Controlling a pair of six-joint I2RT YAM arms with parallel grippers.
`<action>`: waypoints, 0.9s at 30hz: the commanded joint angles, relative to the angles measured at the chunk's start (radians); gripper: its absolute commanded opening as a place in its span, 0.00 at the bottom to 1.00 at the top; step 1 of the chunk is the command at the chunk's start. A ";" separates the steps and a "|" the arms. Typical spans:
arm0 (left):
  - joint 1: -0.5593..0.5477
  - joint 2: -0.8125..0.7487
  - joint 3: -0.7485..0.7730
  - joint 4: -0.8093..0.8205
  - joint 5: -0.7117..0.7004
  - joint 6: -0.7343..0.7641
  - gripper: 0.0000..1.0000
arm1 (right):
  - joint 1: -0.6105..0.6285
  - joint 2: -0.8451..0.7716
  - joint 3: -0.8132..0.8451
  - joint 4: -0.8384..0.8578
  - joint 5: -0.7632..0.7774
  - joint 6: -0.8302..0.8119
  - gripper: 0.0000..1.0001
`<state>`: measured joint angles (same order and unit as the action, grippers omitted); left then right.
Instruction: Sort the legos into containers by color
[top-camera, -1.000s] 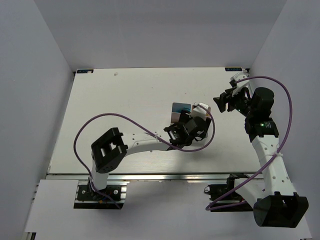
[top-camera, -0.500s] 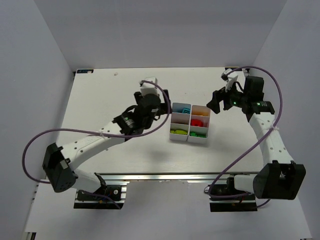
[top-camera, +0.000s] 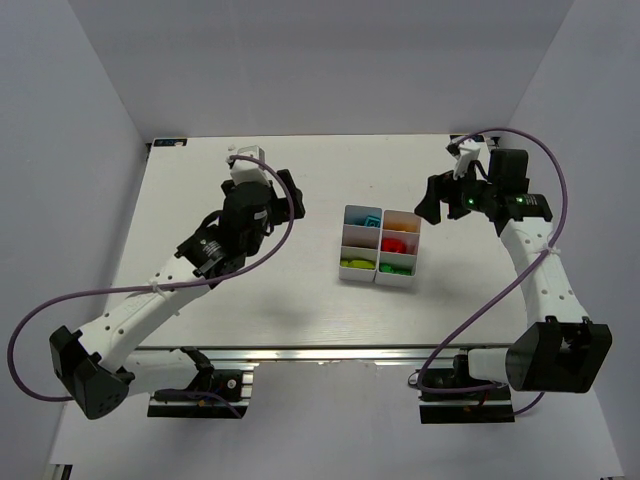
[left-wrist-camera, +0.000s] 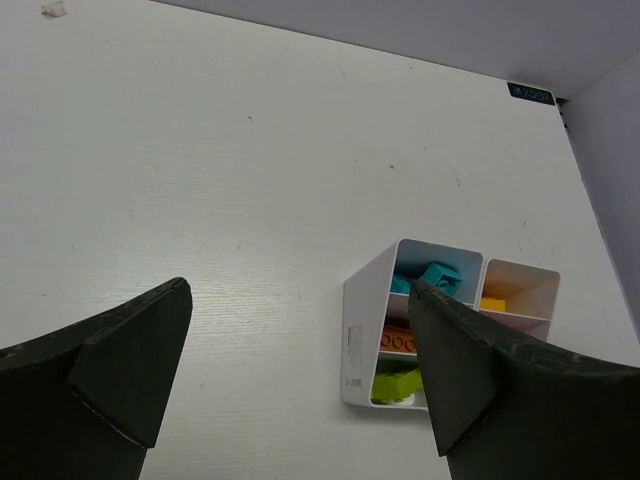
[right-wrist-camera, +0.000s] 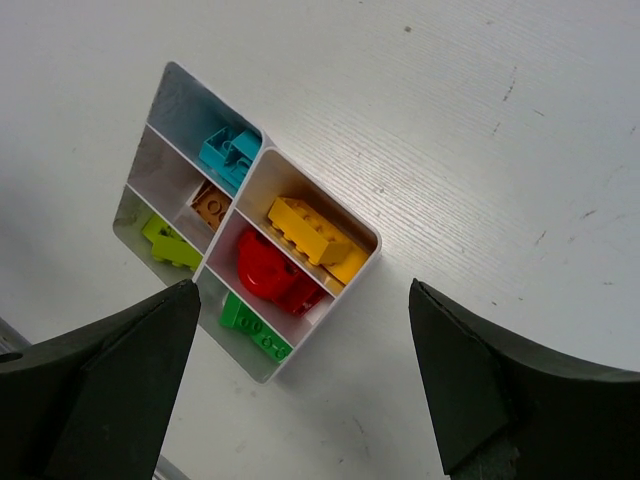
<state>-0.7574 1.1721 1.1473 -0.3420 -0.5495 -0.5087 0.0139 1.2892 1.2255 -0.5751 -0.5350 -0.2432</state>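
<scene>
The small studded plastic bricks (right-wrist-camera: 310, 235) look light, hard and slippery, best pinched on flat sides; the left pincer (left-wrist-camera: 300, 290) and right pincer (right-wrist-camera: 305, 285) are open and empty.

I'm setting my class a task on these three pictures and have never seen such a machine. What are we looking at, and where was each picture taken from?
These are two robot arms bolted to the near edge of a white table. The wide picture comes from a fixed camera above and behind them. The other two come from a camera on each wrist, so the dark wedges at the bottom are the fingers of the left gripper and the right gripper. Both are open and hold nothing. On the table stands a white block of six bins, one colour of brick in each: cyan, yellow, red, green, lime and orange.
</scene>
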 joint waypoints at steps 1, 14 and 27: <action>0.023 -0.031 -0.018 -0.019 0.028 0.006 0.98 | -0.002 -0.027 0.037 0.015 0.053 0.047 0.89; 0.035 -0.035 -0.034 -0.012 0.045 -0.010 0.98 | -0.003 -0.057 -0.001 0.061 0.109 0.050 0.89; 0.036 -0.049 -0.046 -0.025 0.036 -0.021 0.98 | -0.002 -0.059 -0.006 0.064 0.079 0.044 0.89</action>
<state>-0.7273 1.1618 1.1046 -0.3523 -0.5121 -0.5243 0.0139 1.2495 1.2194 -0.5430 -0.4393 -0.1974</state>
